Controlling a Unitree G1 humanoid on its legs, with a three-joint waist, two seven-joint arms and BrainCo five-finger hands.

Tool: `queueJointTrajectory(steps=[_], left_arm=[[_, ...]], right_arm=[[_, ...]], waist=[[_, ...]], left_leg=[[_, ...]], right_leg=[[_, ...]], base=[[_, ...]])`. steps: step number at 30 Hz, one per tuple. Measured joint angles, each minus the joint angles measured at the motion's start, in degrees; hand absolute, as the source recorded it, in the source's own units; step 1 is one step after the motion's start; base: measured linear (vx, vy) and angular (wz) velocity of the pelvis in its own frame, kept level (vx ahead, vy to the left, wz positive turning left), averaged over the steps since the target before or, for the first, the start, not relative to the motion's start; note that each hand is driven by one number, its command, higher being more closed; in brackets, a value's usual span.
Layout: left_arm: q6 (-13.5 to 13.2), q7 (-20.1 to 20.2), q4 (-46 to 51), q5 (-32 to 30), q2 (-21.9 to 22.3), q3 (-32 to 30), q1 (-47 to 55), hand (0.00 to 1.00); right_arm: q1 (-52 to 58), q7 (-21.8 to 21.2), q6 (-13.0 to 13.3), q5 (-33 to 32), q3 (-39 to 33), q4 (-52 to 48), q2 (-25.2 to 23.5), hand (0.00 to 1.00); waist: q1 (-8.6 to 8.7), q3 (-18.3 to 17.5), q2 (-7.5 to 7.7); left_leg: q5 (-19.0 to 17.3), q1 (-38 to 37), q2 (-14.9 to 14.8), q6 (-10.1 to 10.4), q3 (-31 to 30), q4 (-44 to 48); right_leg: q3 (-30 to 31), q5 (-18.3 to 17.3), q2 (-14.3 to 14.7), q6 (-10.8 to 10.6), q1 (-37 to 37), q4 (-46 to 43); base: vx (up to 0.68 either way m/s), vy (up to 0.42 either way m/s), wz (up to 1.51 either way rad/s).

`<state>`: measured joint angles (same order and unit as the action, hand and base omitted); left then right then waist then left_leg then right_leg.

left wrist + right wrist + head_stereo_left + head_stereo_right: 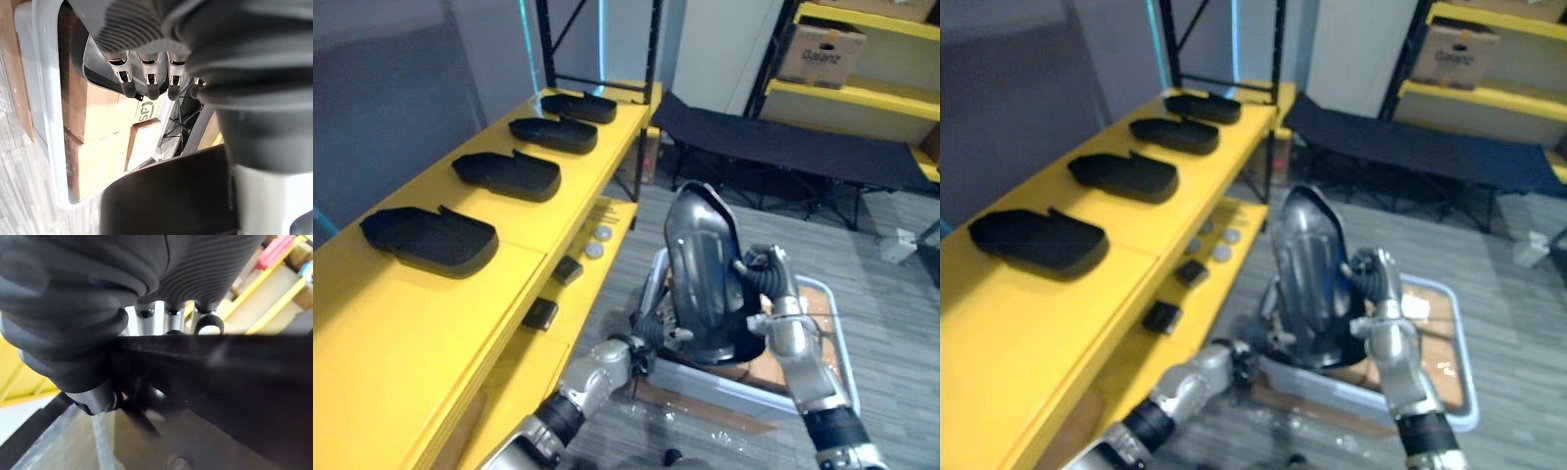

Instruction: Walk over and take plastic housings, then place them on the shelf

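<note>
A dark grey plastic housing (700, 269) stands upright in the air between my two hands, above a grey bin (834, 328). My left hand (651, 333) is open at its lower left edge, not yet gripping it; in the left wrist view its fingers (146, 83) are spread. My right hand (766, 279) clasps the right side, with fingers (168, 318) over the housing's edge (220, 377) and the thumb under it. Several more black housings lie in a row on the yellow shelf top (431, 333) at the left, the nearest one (431, 240) closest to me.
The bin holds cardboard boxes (98, 122). On the lower yellow shelf lie small black blocks (540, 313) and round discs (599, 235). A black folding cot (783, 137) stands behind, and a cardboard box (820, 51) sits on a yellow rack at the back right.
</note>
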<state>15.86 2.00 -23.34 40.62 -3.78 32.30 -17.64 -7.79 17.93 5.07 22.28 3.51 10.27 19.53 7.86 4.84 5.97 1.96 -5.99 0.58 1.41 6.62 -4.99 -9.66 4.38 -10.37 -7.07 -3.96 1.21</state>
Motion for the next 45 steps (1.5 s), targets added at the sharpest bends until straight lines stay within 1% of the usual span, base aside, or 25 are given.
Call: queueJointTrajectory(steps=[1,3,5,6,7,8,9,12,15,19,21,25,28,31,34,35,36,38,39,41,44,45], left_arm=[[-0.8,-0.7,0.0,0.6,0.0,0.0,0.2,1.0],[-1.7,-1.0,0.0,2.3,0.1,-0.2,0.3,1.0],[-3.7,-1.1,0.1,3.7,0.8,-0.4,0.3,1.0],[-4.4,-1.2,0.1,4.1,1.1,-0.5,0.3,1.0],[-6.0,-1.3,0.2,4.1,1.2,-0.6,0.5,1.0],[-6.7,-1.4,0.4,4.1,1.3,-0.8,0.6,1.0],[-7.8,-2.3,1.5,4.1,1.5,-1.3,1.2,1.0],[-9.6,-4.4,2.8,3.9,1.5,-2.0,2.1,1.0],[-10.0,-5.9,3.5,3.6,1.4,-2.0,2.1,1.0],[-10.1,-7.9,5.5,3.3,1.4,-1.9,2.1,1.0],[-10.3,-8.3,6.8,3.3,1.4,-1.7,2.1,1.0],[-10.7,-8.7,7.1,3.2,1.4,-1.7,2.1,1.0],[-10.8,-9.3,8.3,1.2,1.3,-1.6,2.1,1.0],[-12.3,-9.9,9.4,-1.7,1.3,-1.0,1.9,1.0],[-13.5,-10.5,10.0,-5.8,1.3,-0.6,1.7,1.0],[-14.5,-10.7,10.0,-8.0,1.3,-0.5,1.4,1.0],[-14.7,-10.8,10.1,-9.4,1.2,-0.5,1.2,1.0],[-15.8,-11.9,11.3,-15.7,0.2,0.0,-0.3,1.0],[-15.8,-12.3,12.0,-17.6,-0.2,0.1,-0.8,1.0],[-15.9,-13.7,14.0,-24.4,-1.0,0.1,-3.1,1.0],[-15.9,-14.4,16.3,-30.8,-2.1,0.4,-5.4,1.0],[-15.9,-14.4,16.4,-31.9,-2.3,0.5,-5.8,1.0]], right_arm=[[0.2,0.6,0.1,0.0,0.0,0.0,-0.2,1.0],[0.5,1.2,0.2,-0.1,0.0,0.0,-0.5,1.0],[1.1,2.1,0.5,-0.2,0.0,-0.1,-1.7,1.0],[1.3,2.2,0.7,-0.2,0.0,-0.1,-2.0,1.0],[1.7,2.7,0.9,-1.0,-0.2,-0.2,-2.3,1.0],[2.0,3.1,0.9,-1.3,-0.2,-0.4,-2.4,1.0],[2.6,3.6,1.3,-1.9,-0.2,-1.1,-2.8,1.0],[2.9,4.8,1.4,-2.5,-0.1,-3.1,-4.3,1.0],[2.9,5.8,1.4,-2.5,0.0,-3.6,-4.8,1.0],[3.0,7.2,1.4,-4.9,0.0,-4.7,-5.5,1.0],[3.1,8.2,1.4,-5.9,0.1,-5.5,-5.6,1.0],[3.1,8.7,1.4,-6.1,0.1,-5.9,-6.0,1.0],[3.3,9.5,1.4,-7.2,0.2,-5.9,-6.2,1.0],[4.1,10.4,1.4,-8.6,0.1,-7.6,-6.4,1.0],[4.4,10.8,1.4,-9.3,0.1,-7.6,-6.4,1.0],[4.6,10.8,1.4,-10.0,0.0,-7.6,-6.4,1.0],[4.8,10.9,1.4,-10.2,0.0,-7.6,-6.4,1.0],[5.3,10.9,1.3,-10.5,-0.2,-7.6,-6.4,1.0],[5.4,10.9,1.3,-11.0,-0.2,-7.6,-6.4,1.0],[5.4,10.9,1.3,-11.9,-0.2,-7.6,-6.6,1.0],[5.3,10.9,1.3,-12.6,0.1,-7.6,-6.7,1.0],[5.3,10.9,1.3,-12.6,0.2,-7.6,-6.7,1.0]], waist=[[-0.02,0.0,0.0],[-0.07,0.0,0.0],[-0.2,0.0,0.0],[-0.24,0.0,0.0],[-0.43,0.0,0.0],[-0.59,0.0,0.0],[-0.74,0.0,-0.01],[-0.79,0.0,0.0],[-0.85,-0.1,0.15],[-0.84,-0.2,0.32],[-0.84,-0.2,0.32],[-0.84,-0.4,0.61],[-0.83,-0.7,0.99],[-0.84,-0.7,1.08],[-0.8,-0.7,1.08],[-0.8,-0.7,1.08],[-0.8,-0.7,1.08],[-0.78,-0.7,1.08],[-0.77,-0.7,1.08],[-0.8,-0.7,1.07],[-0.75,-0.7,1.06],[-0.73,-0.7,1.06]], left_leg=[[0.0,0.0,0.0,0.0,0.0,0.0],[0.0,0.0,0.0,0.0,0.0,0.0],[0.0,-0.1,0.0,0.0,0.0,0.0],[0.0,-0.1,0.0,0.0,0.0,0.0],[0.0,-0.1,0.0,0.0,0.0,0.0],[0.0,-0.1,0.0,0.0,0.0,0.0],[0.0,-0.2,0.0,0.0,0.0,0.0],[0.0,-0.2,0.0,0.0,0.0,0.0],[0.0,-0.2,0.0,0.0,0.0,0.0],[0.0,-0.2,0.0,0.0,0.1,0.0],[0.0,-0.2,0.0,0.0,0.1,0.0],[0.0,-0.2,0.0,0.0,0.2,0.1],[0.0,-0.1,0.0,0.0,0.2,0.3],[0.0,-0.1,0.0,0.0,0.3,0.3],[0.0,-0.2,0.0,0.0,0.4,0.3],[-0.1,-0.2,0.0,0.0,0.4,0.3],[-0.1,-0.2,-0.1,0.0,0.4,0.3],[-0.3,-0.2,-0.1,0.2,0.6,0.3],[-0.3,-0.2,-0.1,0.2,0.7,0.3],[-0.4,-0.3,-0.1,0.2,1.6,0.3],[-0.7,-0.9,-0.1,0.0,2.1,0.3],[-0.7,-1.0,-0.1,0.0,2.1,0.3]], right_leg=[[0.0,0.0,0.0,0.0,0.0,0.0],[0.0,0.0,0.0,0.0,0.0,-0.1],[0.0,0.0,0.0,0.0,0.0,-0.2],[0.0,0.0,0.0,0.0,0.0,-0.3],[0.1,0.0,0.0,0.0,0.0,-0.3],[0.1,0.0,0.0,0.0,0.0,-0.3],[0.1,0.0,0.0,0.0,0.0,-0.3],[0.1,0.0,0.0,0.0,0.0,-0.4],[0.1,0.0,0.0,0.0,0.0,-0.4],[0.2,0.0,0.0,0.0,0.0,-0.3],[0.2,0.0,0.0,0.0,0.0,-0.2],[0.2,0.3,0.0,0.1,-0.2,0.3],[0.3,0.4,0.0,0.1,-0.2,0.5],[0.3,0.4,0.0,0.2,-0.2,0.5],[0.4,0.4,0.0,0.2,-0.2,0.7],[0.4,0.4,0.0,0.3,-0.2,0.7],[0.4,0.5,0.0,0.3,-0.2,0.8],[0.5,0.5,0.1,0.4,-0.2,0.9],[0.6,0.6,0.2,0.5,-0.2,1.0],[1.0,0.7,0.2,0.7,-0.1,1.4],[2.0,0.7,0.3,0.7,-0.2,1.4],[2.0,0.7,0.3,0.7,-0.2,1.4]], base=[[0.0,0.0,0.0],[0.0,0.0,0.0],[0.0,0.0,0.0],[0.0,0.0,0.0],[0.0,0.0,0.0],[0.0,0.0,0.0],[0.0,0.0,0.0],[0.0,0.0,0.0],[0.0,0.0,0.0],[0.0,0.0,0.0],[0.0,0.0,0.0],[0.0,0.0,0.0],[0.0,0.0,0.0],[0.0,0.0,0.0],[0.0,0.0,0.0],[0.0,0.0,0.0],[0.0,0.0,0.0],[0.0,-0.002,-0.02],[-0.01,-0.001,-0.09],[0.0,0.004,-0.12],[0.01,0.008,-0.15],[0.01,0.004,-0.08]])
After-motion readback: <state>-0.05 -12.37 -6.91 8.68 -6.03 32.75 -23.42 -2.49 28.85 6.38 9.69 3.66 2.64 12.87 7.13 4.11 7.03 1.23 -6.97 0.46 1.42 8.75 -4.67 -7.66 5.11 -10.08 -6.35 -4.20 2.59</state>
